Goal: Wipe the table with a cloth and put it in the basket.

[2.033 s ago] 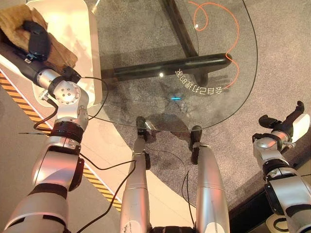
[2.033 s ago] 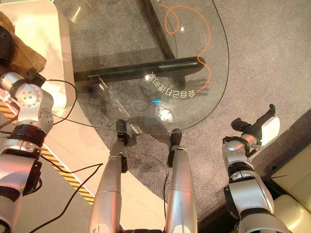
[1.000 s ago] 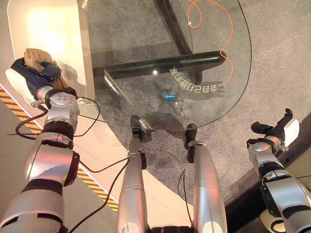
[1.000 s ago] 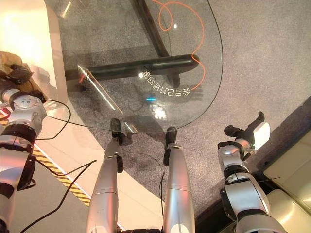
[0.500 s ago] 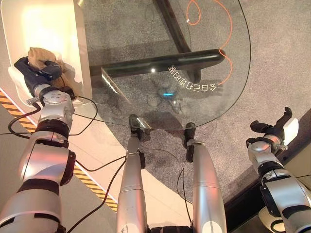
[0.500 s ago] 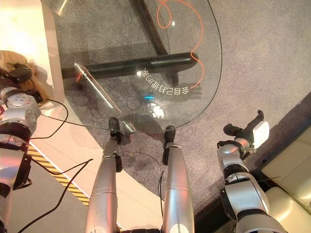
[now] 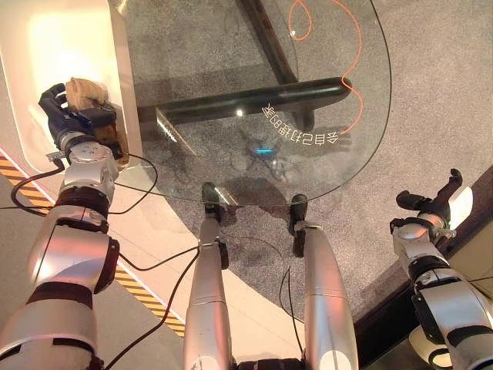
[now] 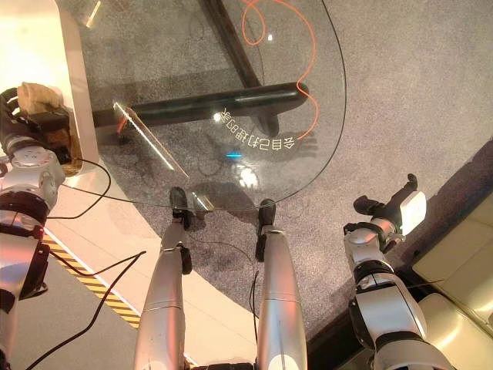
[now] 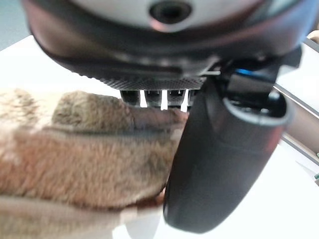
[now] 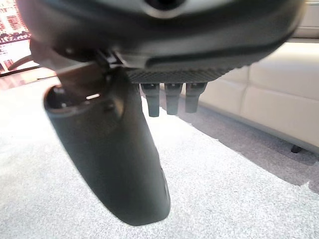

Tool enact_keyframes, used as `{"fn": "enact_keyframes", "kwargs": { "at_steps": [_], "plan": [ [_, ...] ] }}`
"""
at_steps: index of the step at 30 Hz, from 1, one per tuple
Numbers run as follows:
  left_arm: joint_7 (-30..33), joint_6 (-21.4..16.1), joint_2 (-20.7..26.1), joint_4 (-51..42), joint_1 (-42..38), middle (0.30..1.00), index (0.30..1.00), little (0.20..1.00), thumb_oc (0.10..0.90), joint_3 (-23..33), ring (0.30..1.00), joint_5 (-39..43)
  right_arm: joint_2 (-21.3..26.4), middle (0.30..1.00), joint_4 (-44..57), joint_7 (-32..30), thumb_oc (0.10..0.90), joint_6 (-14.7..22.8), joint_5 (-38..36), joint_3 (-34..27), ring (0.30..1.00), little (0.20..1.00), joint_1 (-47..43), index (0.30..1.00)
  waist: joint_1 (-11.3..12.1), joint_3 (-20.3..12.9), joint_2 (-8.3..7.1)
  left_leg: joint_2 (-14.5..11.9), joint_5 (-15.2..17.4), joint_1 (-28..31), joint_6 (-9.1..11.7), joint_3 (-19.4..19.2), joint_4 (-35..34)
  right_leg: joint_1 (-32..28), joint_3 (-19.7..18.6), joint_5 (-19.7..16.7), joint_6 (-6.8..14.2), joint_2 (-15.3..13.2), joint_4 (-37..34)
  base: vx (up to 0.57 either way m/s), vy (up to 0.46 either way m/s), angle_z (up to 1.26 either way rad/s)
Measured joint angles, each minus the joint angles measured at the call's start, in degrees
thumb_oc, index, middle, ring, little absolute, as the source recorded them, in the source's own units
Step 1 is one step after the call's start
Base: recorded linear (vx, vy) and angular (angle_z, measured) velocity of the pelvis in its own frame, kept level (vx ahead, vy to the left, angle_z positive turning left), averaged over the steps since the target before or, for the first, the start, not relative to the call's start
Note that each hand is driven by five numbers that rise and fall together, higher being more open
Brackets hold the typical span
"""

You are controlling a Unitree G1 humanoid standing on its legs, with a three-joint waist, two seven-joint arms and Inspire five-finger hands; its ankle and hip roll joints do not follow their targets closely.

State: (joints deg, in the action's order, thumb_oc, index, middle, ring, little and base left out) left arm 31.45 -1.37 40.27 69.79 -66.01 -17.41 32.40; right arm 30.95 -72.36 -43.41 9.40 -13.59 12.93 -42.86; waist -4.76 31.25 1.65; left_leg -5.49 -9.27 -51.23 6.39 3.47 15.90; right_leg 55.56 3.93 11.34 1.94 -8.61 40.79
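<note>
— Grey carpet shows through the round glass desk [image 7: 323,92], and beside its left edge sits a white tub-like basket [image 7: 46,46]. Where is the cloth?

— The cloth [image 7: 86,91] is a tan, furry bundle bunched in the left hand [image 7: 73,119], which is over the white basket just beside the desk's edge. In the left wrist view the thumb [image 9: 224,159] presses against the pile [image 9: 84,149], but the hand is opening round it.

— How would it handle?

— Soft and light, by the look of it: it crumples and sags wherever it isn't held. It shouldn't slip much, being fuzzy, and nothing about it seems fragile. A pinch on a thick fold near the middle would hold best; an edge would let the rest dangle.

— And the other hand?

— The right hand [image 8: 393,212] hangs well off to the right above the carpet, fingers relaxed and spread, holding nothing.
</note>
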Motion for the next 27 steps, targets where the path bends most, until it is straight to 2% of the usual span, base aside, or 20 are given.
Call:
{"fn": "enact_keyframes", "kwargs": {
  "at_steps": [9,18,27],
  "plan": [
    [-0.72,-0.22,0.65,0.01,0.0,0.9,0.9,0.9,0.8,0.0,0.9,0.76,0.0,0.9,0.16,0.0,0.8,0.04,0.0,0.0,0.9,0.9,-0.01,0.9,0.06,0.0,0.0,-0.03,-0.01,0.03,0.0,0.02,0.13,-0.07,0.0,-0.02,-0.02,0.02,0.11,0.0,-0.008,0.0],
    [0.41,-5.17,0.7,-1.35,0.2,0.9,0.9,0.9,0.8,0.57,0.9,7.47,-0.1,0.9,0.15,0.0,0.8,0.22,-0.01,-0.02,0.9,0.9,0.39,0.9,0.46,0.0,0.0,-0.07,-0.21,1.02,0.28,0.15,0.21,-1.01,0.04,-0.14,-0.11,0.07,0.3,-0.01,-0.025,0.0],
    [1.71,-10.04,1.07,-5.71,3.87,0.9,0.9,0.9,0.8,3.02,0.9,9.46,-2.15,0.9,-0.12,0.0,0.8,0.73,-0.02,-0.5,0.9,0.9,3.32,0.9,1.57,0.0,0.03,-0.75,-0.72,8.62,0.74,0.15,-3.0,-8.02,0.56,-0.22,-0.27,0.55,-1.53,-0.04,-0.033,-0.01]
  ]
}}
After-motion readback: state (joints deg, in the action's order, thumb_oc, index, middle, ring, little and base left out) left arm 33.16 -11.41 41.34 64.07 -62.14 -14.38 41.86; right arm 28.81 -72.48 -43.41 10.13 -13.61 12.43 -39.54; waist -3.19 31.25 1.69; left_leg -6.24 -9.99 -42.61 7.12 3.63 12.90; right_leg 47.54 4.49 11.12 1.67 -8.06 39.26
